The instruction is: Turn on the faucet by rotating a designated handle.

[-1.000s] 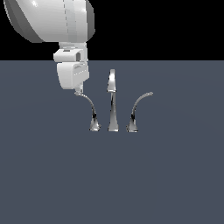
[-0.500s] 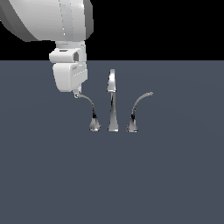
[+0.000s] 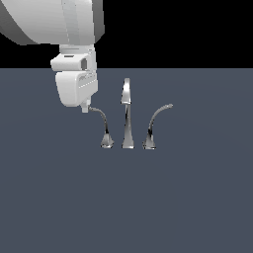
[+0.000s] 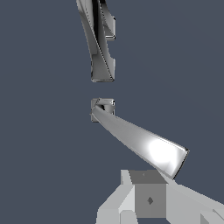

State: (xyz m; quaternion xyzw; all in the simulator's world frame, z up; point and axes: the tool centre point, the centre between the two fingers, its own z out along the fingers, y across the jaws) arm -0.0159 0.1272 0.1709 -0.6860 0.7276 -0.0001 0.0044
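The chrome faucet stands on the dark surface, with its tall straight spout [image 3: 127, 116] in the middle. The handle [image 3: 102, 123] is the thin lever on the exterior view's left, rising from a flared base and arcing out leftward. My gripper [image 3: 85, 108] hangs at the handle's tip, fingertips touching or almost touching it. The fingers look shut, with no gap and nothing held. From the wrist, the handle [image 4: 140, 142] runs as a bright bar toward my gripper [image 4: 148, 181], its end just over the fingertips. The spout [image 4: 99, 43] lies beyond.
A mirror-image lever [image 3: 155, 123] arcs toward the exterior view's right, on the far side of the spout. The flat dark grey surface [image 3: 188, 197] spreads out all around the faucet. My white arm fills the upper part of the exterior view's left.
My gripper has shifted slightly down and toward the exterior view's left, staying at the handle's tip. The handle has turned with it.
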